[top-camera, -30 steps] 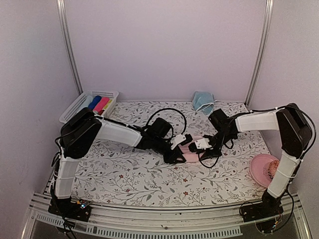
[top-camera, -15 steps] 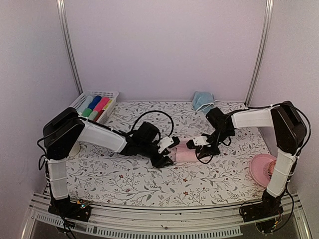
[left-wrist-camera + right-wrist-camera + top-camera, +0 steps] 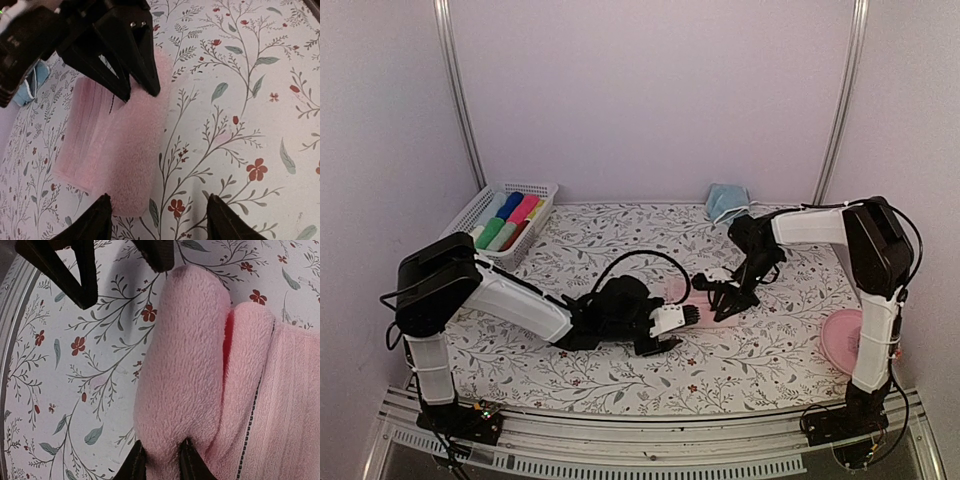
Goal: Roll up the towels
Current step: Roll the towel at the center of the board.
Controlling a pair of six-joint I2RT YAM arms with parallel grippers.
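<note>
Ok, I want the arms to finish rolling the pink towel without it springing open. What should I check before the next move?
1. Grip on the roll: ok, the right gripper pinches one end of the rolled part of the pink towel.
2. Other arm free: ok, the left gripper is open and grips nothing.
3. Pink roll finished: not ok, a flat part lies unrolled beside the roll.
4. Roll tight inside: cannot tell.
5. Face mask: ok, the blue mask lies crumpled, away from both grippers.
</note>
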